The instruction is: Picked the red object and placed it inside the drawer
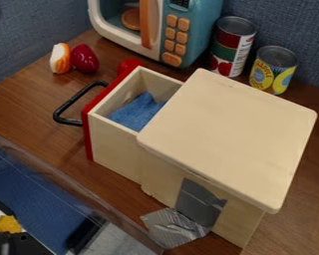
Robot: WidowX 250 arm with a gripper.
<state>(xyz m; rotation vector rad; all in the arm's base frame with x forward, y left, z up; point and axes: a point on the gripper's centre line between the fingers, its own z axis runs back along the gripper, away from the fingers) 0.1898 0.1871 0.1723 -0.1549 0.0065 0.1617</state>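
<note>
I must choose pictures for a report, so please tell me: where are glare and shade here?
Camera view: bright glare on the silver tape; the top of the wooden box pale and fairly evenly lit, its taped side darker.

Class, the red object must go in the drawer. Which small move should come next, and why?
Probably move in above the red object by the orange-and-white piece: it lies on the table, outside the drawer, which stands open with room above the blue cloth.

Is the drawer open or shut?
Open: the drawer sticks out from under the wooden top, and the blue cloth inside it shows.
</note>
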